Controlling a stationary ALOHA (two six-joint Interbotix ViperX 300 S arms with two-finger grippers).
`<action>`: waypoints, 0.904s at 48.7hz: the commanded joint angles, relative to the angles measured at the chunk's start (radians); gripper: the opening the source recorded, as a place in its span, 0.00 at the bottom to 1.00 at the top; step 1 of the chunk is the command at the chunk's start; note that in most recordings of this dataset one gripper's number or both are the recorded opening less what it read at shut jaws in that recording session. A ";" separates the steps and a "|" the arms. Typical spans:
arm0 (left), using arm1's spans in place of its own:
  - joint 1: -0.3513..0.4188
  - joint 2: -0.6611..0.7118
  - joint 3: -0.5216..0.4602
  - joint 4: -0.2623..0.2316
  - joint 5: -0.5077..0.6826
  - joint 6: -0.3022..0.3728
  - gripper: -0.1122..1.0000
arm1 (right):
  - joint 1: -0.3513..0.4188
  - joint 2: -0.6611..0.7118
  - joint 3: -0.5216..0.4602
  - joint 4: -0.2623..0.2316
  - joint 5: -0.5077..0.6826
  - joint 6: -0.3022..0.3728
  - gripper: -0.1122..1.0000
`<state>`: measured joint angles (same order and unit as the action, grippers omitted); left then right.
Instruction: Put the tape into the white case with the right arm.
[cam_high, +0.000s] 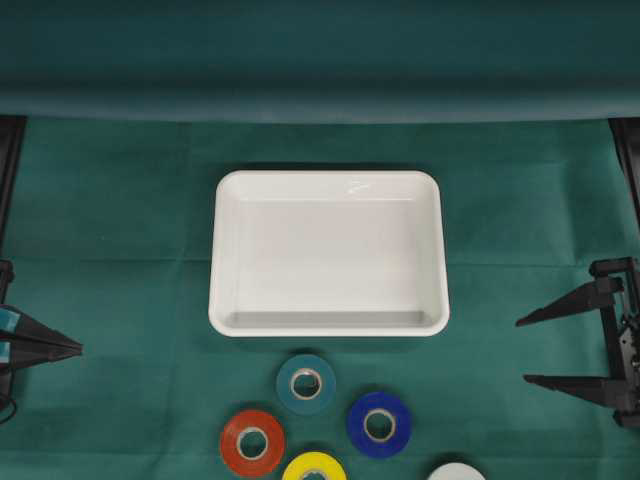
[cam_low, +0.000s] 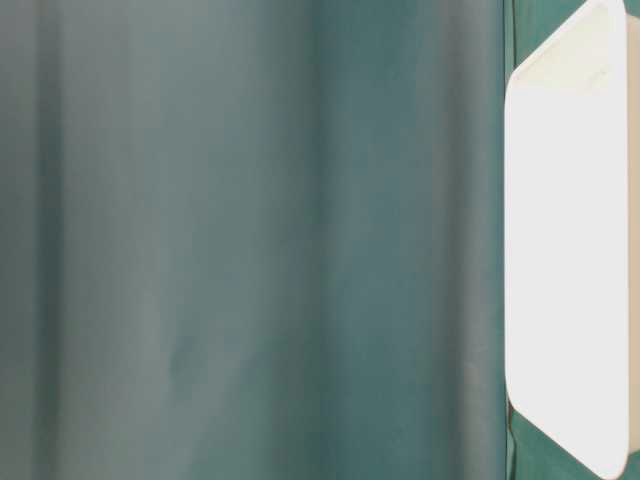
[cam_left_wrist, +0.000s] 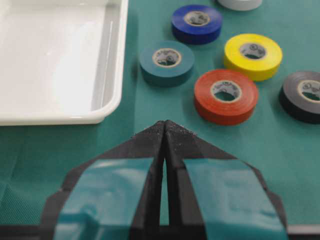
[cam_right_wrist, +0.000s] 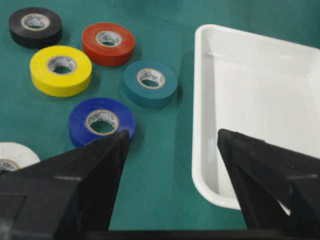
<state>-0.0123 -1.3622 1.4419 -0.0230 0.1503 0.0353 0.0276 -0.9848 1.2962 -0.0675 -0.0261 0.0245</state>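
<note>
six rolls of tape lie on the green table ahead of the right claw (cam_right_wrist: 172, 145), whose two black fingers stand spread wide with nothing between them; the blue roll (cam_right_wrist: 102, 121) is just beyond its one fingertip, the teal roll (cam_right_wrist: 150, 83) farther off. the white case (cam_right_wrist: 260, 105) sits empty past the other fingertip, while the left claw (cam_left_wrist: 164, 131) is pressed closed, holding nothing.

Six tape rolls (cam_right_wrist: 150, 82); one white case (cam_high: 328, 252); two arms.
</note>
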 joint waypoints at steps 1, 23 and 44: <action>-0.002 0.015 -0.012 0.002 -0.005 0.000 0.10 | 0.000 0.003 -0.029 0.000 -0.003 0.002 0.98; -0.002 0.017 -0.012 0.000 -0.006 -0.002 0.10 | 0.006 0.152 -0.104 0.000 -0.017 -0.002 0.97; 0.002 0.017 -0.011 0.000 -0.009 -0.002 0.10 | 0.014 0.469 -0.270 0.000 -0.118 0.002 0.97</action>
<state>-0.0123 -1.3622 1.4419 -0.0215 0.1488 0.0353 0.0383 -0.5553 1.0753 -0.0675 -0.1289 0.0245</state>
